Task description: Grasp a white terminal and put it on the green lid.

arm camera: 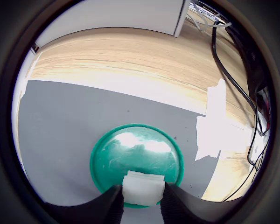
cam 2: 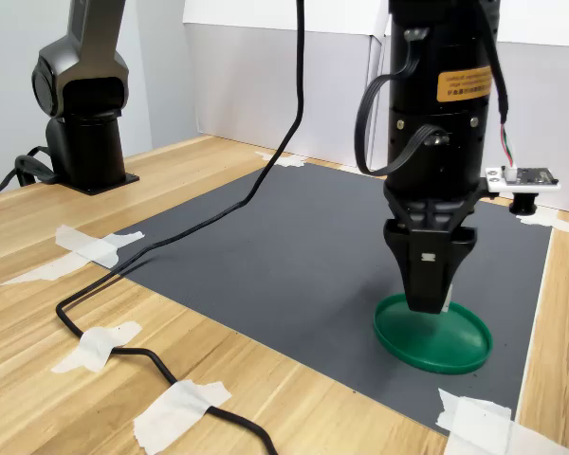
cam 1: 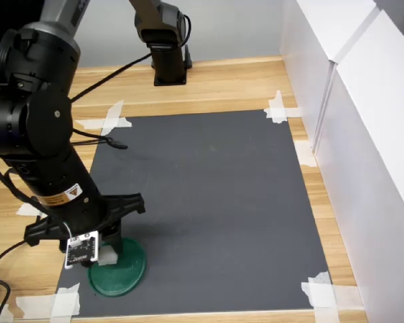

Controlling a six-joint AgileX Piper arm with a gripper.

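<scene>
Because the white terminal point(arm camera: 143, 187) sits pinched between the two dark fingers of the gripper point(arm camera: 142, 201) over the far left part of the green lid point(arm camera: 136, 158) rather than over its middle, the likeliest slip from here is a release that lands the piece on the raised rim, from which it could tip or bounce onto the mat. It is a light, chunky bit of plastic, so it may also cling to one finger as the jaws part and be flicked aside. Whether it touches the lid already I cannot tell; in the second exterior view the gripper point(cam 2: 427, 299) hangs low over the green lid point(cam 2: 432, 334) and hides the gap.

Taking the lid as the landmark in the first exterior view: to its left lies pale tape point(cam 1: 54, 304) holding the mat's corner to the wooden table point(cam 1: 229, 77). The green lid point(cam 1: 118, 268) itself rests on the dark grey mat point(cam 1: 209, 202), which spreads away beyond it and to its right. Further right, more tape point(cam 1: 326, 291) pins the far corner, and white panels point(cam 1: 363, 121) wall off that side. A second arm's black base point(cam 1: 170, 64) stands well beyond the lid on the bare wood.
</scene>
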